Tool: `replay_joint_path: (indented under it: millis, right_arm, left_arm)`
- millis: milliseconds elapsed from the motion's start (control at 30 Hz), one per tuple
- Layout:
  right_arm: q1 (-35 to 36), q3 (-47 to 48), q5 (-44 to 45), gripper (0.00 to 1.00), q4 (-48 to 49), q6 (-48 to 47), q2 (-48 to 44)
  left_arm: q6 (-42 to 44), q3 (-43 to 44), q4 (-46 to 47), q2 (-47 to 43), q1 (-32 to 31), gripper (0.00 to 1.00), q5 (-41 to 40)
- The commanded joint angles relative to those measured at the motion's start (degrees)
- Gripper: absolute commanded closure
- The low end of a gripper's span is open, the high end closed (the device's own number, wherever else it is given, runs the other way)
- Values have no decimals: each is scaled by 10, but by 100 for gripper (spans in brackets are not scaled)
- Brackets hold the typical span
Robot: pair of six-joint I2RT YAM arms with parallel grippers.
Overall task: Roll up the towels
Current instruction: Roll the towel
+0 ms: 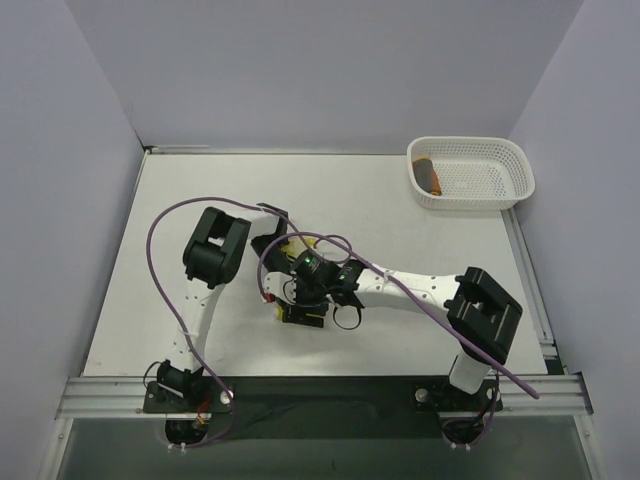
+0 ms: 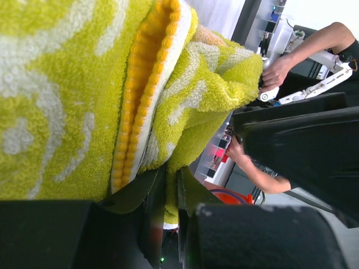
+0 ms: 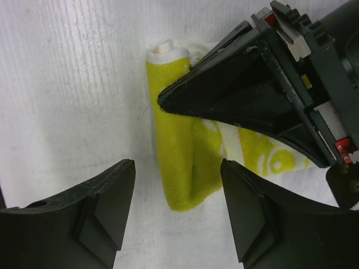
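The lime-green towel with white prints (image 3: pixel 179 162) lies on the white table, partly rolled, with its rolled end toward me. My left gripper (image 2: pixel 171 179) is shut on a fold of this towel (image 2: pixel 67 84), and its black fingers (image 3: pixel 241 95) press onto the roll. My right gripper (image 3: pixel 178 168) hangs open just above the roll's near end, one finger on each side, touching nothing. In the top view both grippers meet at mid-table, the left gripper (image 1: pixel 290 298) and the right gripper (image 1: pixel 320 295), hiding most of the towel. The orange towel (image 1: pixel 429 176) lies rolled in the basket.
A white mesh basket (image 1: pixel 470 145) stands at the far right corner of the table. Purple cables (image 1: pixel 160 225) loop over both arms. White walls close in the left, right and back sides.
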Motion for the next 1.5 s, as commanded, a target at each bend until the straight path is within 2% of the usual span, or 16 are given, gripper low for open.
replay_joint_path:
  millis: [0,233,300,333,367,533,567,667,767,900,1033,1167,1233,1367,1467]
  right_arm:
    - [2,-10,5,38,33,-30,22]
    - [-26,-33,-39,47,27,-14,55]
    - [-38,-33,-63,53,24,0,62]
    - [-49,-30,-70,57,22,5,66]
    - [-56,-27,-91,66,14,10,70]
    - [-99,20,-171,99,-42,53,111]
    - [-104,24,-196,100,-51,56,117]
    - [-117,46,-254,100,-90,69,129]
    - [-127,58,-297,100,-126,77,147]
    - [-136,72,-337,100,-157,77,170]
    - [-159,89,-394,100,-172,82,202]
    - [-183,101,-440,100,-172,94,235]
    - [-196,104,-462,100,-171,100,247]
    - [-208,108,-491,100,-170,102,271]
    - [-216,113,-503,100,-171,108,286]
  left_arm:
    - [50,-1,97,27,9,92,-89]
    - [52,-7,100,21,20,93,-80]
    - [53,-11,103,16,24,93,-75]
    - [54,-16,107,13,25,93,-75]
    - [55,-20,108,11,26,93,-75]
    - [59,-50,130,-20,39,82,-48]
    - [59,-67,136,-38,44,80,-39]
    - [60,-99,161,-73,70,67,-10]
    - [60,-116,169,-109,93,61,18]
    - [58,-146,186,-161,143,59,52]
    - [41,-174,210,-226,226,57,79]
    - [28,-210,246,-335,293,55,89]
    - [41,-245,274,-384,299,55,73]
    - [72,-331,353,-540,274,50,49]
    - [122,-404,439,-630,195,48,8]
